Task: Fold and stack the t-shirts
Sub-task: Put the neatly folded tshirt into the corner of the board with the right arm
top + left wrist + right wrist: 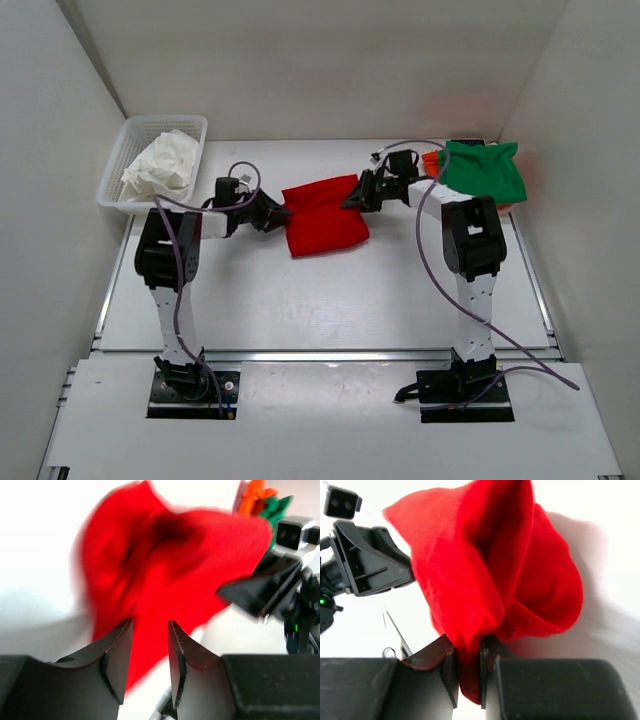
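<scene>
White table (300, 300), walled on three sides. One red shirt (325, 222) sits mid-table, bunched and loosely doubled. One green shirt (485, 170) lies far right atop one orange shirt (431, 160). Right gripper (466, 645) is clamped on the red shirt's edge. Left gripper (150, 625) is narrowly parted with red cloth in the gap; I cannot tell whether it pinches. Only the top view shows the basket (130, 125).

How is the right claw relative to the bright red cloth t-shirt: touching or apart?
Touching. The right wrist view shows the right claw shut on a fold of the bright red cloth t-shirt, cloth pinched between its fingers.
</scene>
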You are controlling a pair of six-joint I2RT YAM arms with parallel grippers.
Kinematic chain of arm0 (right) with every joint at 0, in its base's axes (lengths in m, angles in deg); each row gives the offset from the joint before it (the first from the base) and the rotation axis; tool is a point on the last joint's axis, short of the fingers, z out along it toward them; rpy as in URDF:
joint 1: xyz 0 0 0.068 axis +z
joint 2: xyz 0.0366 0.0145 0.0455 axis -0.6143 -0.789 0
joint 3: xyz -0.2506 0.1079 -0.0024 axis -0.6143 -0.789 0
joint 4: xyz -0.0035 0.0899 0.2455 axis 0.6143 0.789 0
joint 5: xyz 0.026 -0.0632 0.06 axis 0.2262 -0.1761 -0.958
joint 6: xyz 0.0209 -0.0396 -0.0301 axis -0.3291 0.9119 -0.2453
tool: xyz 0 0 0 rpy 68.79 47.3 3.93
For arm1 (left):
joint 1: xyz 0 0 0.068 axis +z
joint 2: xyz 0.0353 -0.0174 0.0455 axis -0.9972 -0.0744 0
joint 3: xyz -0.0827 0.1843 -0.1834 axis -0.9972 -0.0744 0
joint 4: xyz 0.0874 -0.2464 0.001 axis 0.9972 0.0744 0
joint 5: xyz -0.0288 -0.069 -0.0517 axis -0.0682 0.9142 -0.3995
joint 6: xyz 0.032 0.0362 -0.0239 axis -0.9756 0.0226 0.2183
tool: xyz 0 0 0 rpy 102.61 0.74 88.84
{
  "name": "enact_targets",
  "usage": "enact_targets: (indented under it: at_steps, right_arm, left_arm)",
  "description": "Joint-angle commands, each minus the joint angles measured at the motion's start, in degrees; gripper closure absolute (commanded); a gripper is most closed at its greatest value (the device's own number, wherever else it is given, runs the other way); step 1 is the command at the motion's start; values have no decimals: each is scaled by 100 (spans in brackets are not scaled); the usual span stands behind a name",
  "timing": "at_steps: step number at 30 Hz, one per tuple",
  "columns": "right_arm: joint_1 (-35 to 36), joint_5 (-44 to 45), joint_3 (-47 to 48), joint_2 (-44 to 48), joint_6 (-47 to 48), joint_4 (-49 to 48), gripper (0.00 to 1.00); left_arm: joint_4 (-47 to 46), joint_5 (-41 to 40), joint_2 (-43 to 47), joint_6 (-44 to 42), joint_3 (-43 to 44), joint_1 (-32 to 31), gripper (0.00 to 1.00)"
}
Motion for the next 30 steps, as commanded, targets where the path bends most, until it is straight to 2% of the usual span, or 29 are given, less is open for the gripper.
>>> enact_targets:
  at_steps: [1,3,5,9,11,15,21,26,30]
  right_arm:
    - [-548,-430,1332,596,1391,1275,100]
    - [-742,-151,2341,587,2403,2273,99]
    - [-961,350,2844,631,2975,3247,100]
    - [-1654,484,3706,746,3611,4032,100]
    - [-2085,230,3996,859,3918,4217,100]
    - [-3043,-341,4182,956,3893,4271,100]
    - [-3835,-35,4253,729,4112,4403,100]
    - [-3933,624,4393,255,4569,4657,100]
    - [-3644,1615,4516,-132,5008,4640,100]
  left_arm:
    - [-698,551,1160,579,-563,472,55]
    - [-287,596,1634,465,-589,596,55]
    - [-285,693,1890,403,-721,648,55]
    - [-566,764,2198,544,-1275,614,57]
    - [-628,808,2207,596,-1529,579,57]
    - [-830,904,2234,675,-1802,526,58]
    - [-557,860,2216,482,-1671,508,58]
    - [-461,852,2190,464,-1627,508,58]
    - [-531,799,2129,464,-1662,438,58]
